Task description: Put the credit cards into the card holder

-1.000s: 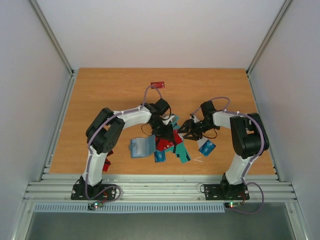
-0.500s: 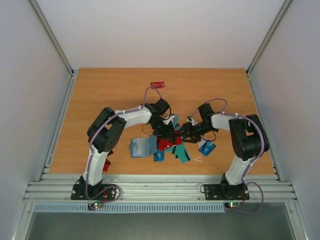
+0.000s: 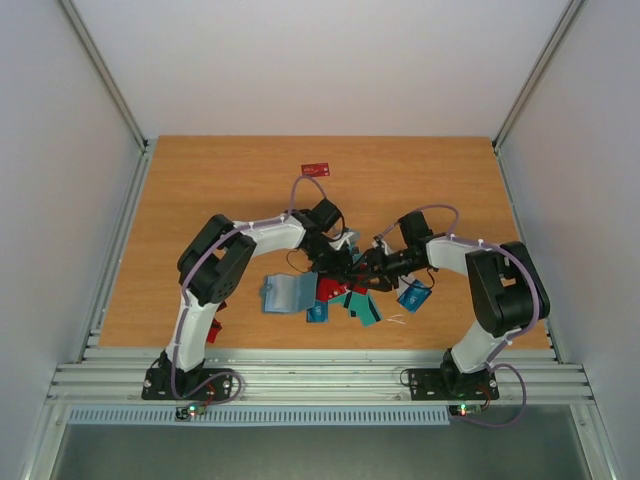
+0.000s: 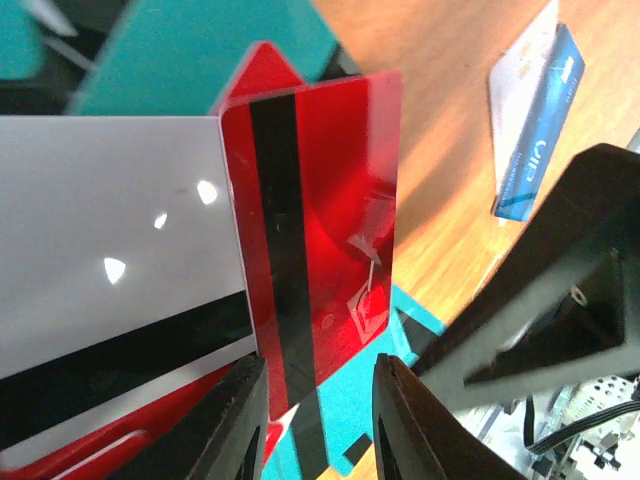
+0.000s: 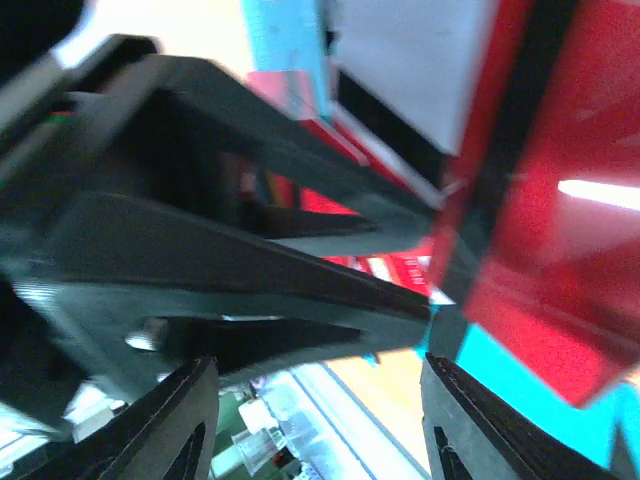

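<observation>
Just changed: right pincer (image 5: 312, 400) moves in on left pincer (image 4: 318, 400); the two nearly touch, just above the card pile (image 3: 345, 298) at mid-frame of top view.
Meaning for task: prob. a hand-over or re-grip of one card before it goes to the holder. Insertion not yet begun.
Left pincer: part open around red card (image 4: 320, 220) w/ black stripe. Card sits betw. its fingers at bottom centre of left wrist view and seems lifted off the bench (image 3: 200, 200).
Right pincer: released, jaws apart, nothing betw. them. The red card shows at right of its view, not yet inside.
Card holder (image 3: 286, 293): lies on bench, lower centre-left of top view, just left of pile, apart from both pincers. Can't tell if any card is in it.
Other cards: white card (image 4: 100, 230) w/ black stripe left of the red one; teal card (image 4: 190, 50) upper left; blue card (image 4: 535, 140) upper right, flat on bench; lone red card (image 3: 316, 170) upper centre of top view.
Vs earlier frame: right arm was further right w/ a clear gap betw. pincers; gap now almost gone. Left arm approx. same spot; holder & pile unmoved.
</observation>
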### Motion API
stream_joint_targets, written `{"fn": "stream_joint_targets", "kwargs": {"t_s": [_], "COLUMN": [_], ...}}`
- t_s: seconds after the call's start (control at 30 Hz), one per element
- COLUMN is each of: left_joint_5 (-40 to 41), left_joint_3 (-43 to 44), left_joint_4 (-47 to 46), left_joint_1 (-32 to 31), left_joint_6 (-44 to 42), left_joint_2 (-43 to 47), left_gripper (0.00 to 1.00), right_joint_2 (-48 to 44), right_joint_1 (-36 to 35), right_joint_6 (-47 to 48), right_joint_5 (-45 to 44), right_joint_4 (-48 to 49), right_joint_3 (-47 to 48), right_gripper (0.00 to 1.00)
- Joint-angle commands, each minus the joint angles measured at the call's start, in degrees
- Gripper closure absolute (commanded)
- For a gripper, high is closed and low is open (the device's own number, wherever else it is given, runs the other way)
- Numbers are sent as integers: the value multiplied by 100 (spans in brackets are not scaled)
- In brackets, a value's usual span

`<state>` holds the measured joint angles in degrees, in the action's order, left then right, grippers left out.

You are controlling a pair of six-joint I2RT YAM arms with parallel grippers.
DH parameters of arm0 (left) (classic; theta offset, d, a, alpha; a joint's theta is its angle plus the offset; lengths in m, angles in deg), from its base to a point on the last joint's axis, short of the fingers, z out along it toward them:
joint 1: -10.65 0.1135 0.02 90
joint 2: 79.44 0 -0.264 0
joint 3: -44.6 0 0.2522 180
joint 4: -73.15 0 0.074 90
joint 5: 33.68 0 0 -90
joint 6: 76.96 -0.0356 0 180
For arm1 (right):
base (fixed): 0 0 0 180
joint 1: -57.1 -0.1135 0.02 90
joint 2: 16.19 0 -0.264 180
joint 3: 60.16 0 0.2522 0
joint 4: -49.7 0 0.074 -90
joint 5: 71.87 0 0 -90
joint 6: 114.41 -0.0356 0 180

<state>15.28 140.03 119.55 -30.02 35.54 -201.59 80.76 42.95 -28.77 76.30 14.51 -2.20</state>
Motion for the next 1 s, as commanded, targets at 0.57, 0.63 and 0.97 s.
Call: {"fn": "stream_joint_targets", "kwargs": {"t_s": [0.57, 0.63, 0.97], "left_joint_5": [605, 702, 1332], "left_joint_3": [146, 209, 652], "left_joint_4": [216, 317, 635], "left_joint_1": [-309, -314, -318], "left_joint_6": [-309, -378, -601], "left_joint_2": [176, 287, 350], "left_gripper": [68, 67, 60], "right_joint_2": [-1335, -1267, -1139], "right_joint_1": [273, 277, 281], "right_joint_6": [341, 316, 272], "right_joint_5": [-2046, -2236, -2901], "right_joint_4": [-1872, -1935, -2366], "right_joint_3": [171, 207, 632], "right_gripper": [45, 45, 45]}}
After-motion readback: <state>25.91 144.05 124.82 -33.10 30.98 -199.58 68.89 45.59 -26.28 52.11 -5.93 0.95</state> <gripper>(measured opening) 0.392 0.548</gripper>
